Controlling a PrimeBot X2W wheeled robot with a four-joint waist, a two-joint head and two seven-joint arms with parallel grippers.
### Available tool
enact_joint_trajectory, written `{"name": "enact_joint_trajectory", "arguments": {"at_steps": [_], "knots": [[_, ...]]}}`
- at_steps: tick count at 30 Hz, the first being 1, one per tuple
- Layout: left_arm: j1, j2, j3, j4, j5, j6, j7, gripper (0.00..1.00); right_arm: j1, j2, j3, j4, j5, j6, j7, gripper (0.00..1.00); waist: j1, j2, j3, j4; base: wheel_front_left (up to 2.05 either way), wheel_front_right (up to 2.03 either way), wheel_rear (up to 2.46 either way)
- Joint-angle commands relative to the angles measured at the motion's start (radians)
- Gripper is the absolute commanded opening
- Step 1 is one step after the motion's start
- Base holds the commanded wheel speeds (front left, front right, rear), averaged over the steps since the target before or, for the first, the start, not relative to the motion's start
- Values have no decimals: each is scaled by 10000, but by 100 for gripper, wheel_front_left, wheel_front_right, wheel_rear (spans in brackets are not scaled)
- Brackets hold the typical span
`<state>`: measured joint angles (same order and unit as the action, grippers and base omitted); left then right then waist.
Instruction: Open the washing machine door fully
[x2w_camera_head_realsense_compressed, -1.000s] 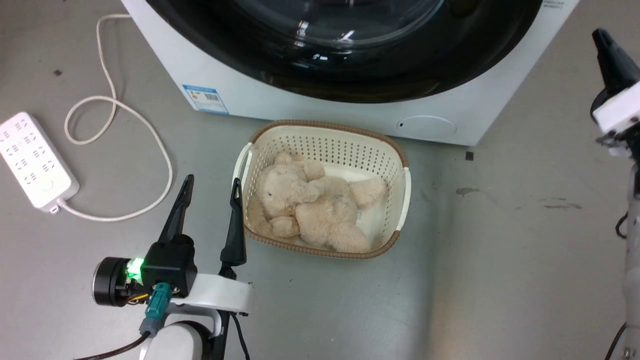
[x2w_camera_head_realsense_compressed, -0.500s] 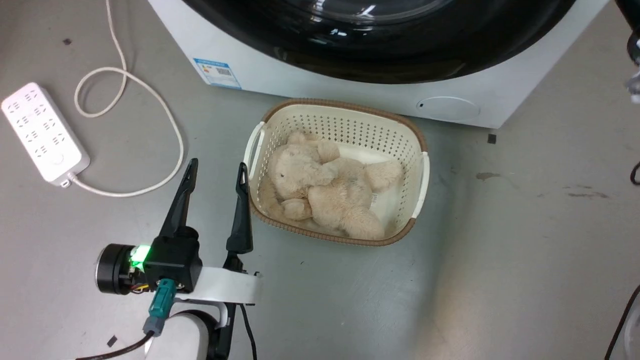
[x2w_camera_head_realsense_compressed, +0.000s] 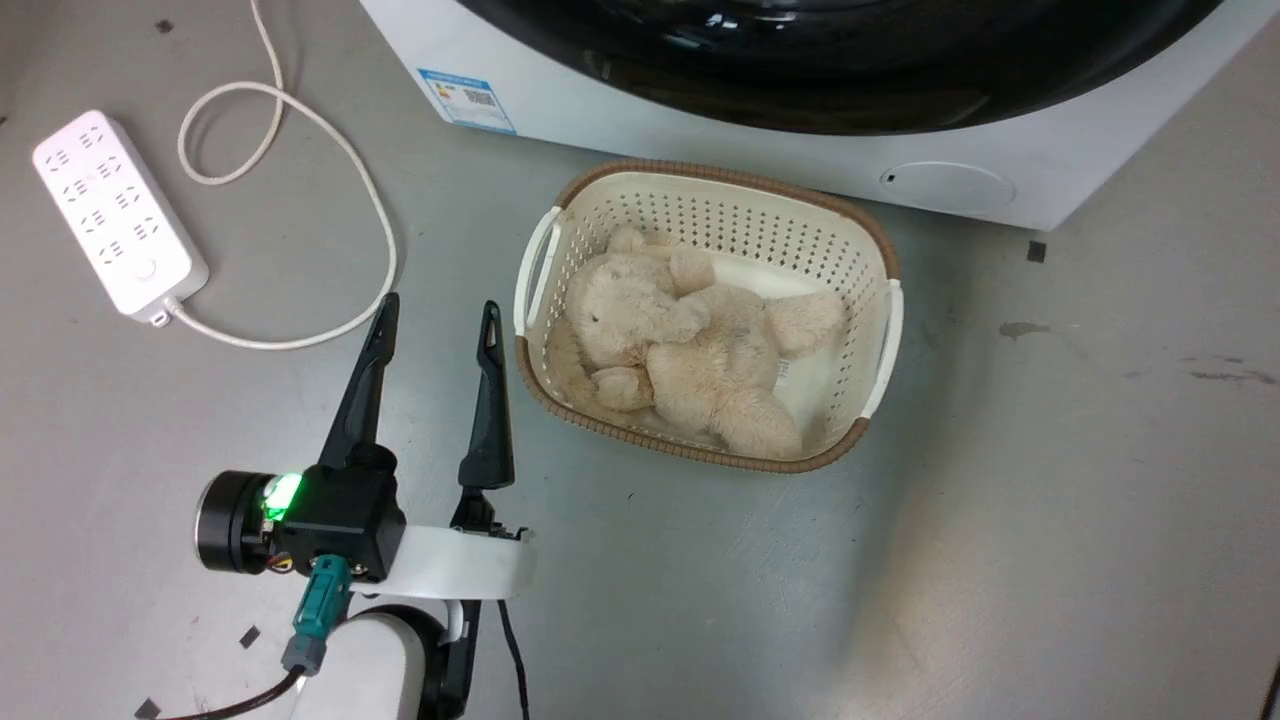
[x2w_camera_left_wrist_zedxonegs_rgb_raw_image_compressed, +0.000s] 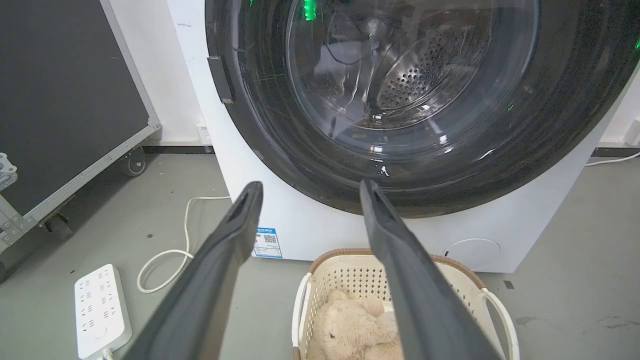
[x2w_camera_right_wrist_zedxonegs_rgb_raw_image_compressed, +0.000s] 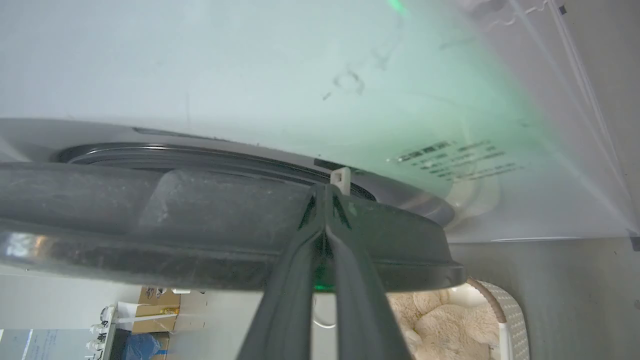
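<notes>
Black-ringed, the washing machine door (x2w_camera_left_wrist_zedxonegs_rgb_raw_image_compressed: 400, 75) fronts the machine. The head camera has shifted; left gripper (x2w_camera_head_realsense_compressed: 439, 302) stays spread beside the basket (x2w_camera_head_realsense_compressed: 760, 225), right gripper (x2w_camera_right_wrist_zedxonegs_rgb_raw_image_compressed: 325, 189) pinched together at the door's rim.

The washer (x2w_camera_head_realsense_compressed: 620, 115) is white. Its door (x2w_camera_left_wrist_zedxonegs_rgb_raw_image_compressed: 260, 130) is a glossy black ring round clear glass, and a blue-edged label (x2w_camera_head_realsense_compressed: 466, 98) sits at the upper left of the head view. The basket (x2w_camera_head_realsense_compressed: 740, 215) is cream, dotted with holes and rimmed in woven brown. The bear (x2w_camera_head_realsense_compressed: 690, 350) is beige. The strip (x2w_camera_head_realsense_compressed: 120, 215) and cord (x2w_camera_head_realsense_compressed: 392, 260) are white on a grey floor (x2w_camera_head_realsense_compressed: 1050, 520). The left gripper (x2w_camera_head_realsense_compressed: 439, 305) is black, with a green light (x2w_camera_head_realsense_compressed: 280, 492) at its wrist.
</notes>
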<state>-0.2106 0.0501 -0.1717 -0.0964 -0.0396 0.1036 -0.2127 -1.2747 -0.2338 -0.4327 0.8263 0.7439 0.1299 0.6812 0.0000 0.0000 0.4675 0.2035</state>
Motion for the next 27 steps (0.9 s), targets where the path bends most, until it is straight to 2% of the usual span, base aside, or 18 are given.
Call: {"name": "enact_joint_trajectory", "arguments": {"at_steps": [1,9,15,21,27], "knots": [[-211,9,-37,-65,-26,72,-91,100,-408,-59,-105,249,194,9,177,0,0,0,57,50,0,0,0],[-362,6,-187,-103,-18,192,-258,100,-1253,-100,-571,1151,441,9,1297,0,0,0,211,167,0,0,0],[-382,5,-268,-82,-17,280,-384,100,-1132,19,-944,1391,773,8,2237,0,0,0,40,175,0,0,0],[-125,4,-276,118,-79,269,-490,100,46,423,-1295,1120,1153,8,3123,0,0,0,-672,119,0,0,0],[407,5,-102,502,-159,165,-490,100,1892,1320,-1150,-85,1281,8,3925,0,0,0,-1596,-52,0,0,0]]}}
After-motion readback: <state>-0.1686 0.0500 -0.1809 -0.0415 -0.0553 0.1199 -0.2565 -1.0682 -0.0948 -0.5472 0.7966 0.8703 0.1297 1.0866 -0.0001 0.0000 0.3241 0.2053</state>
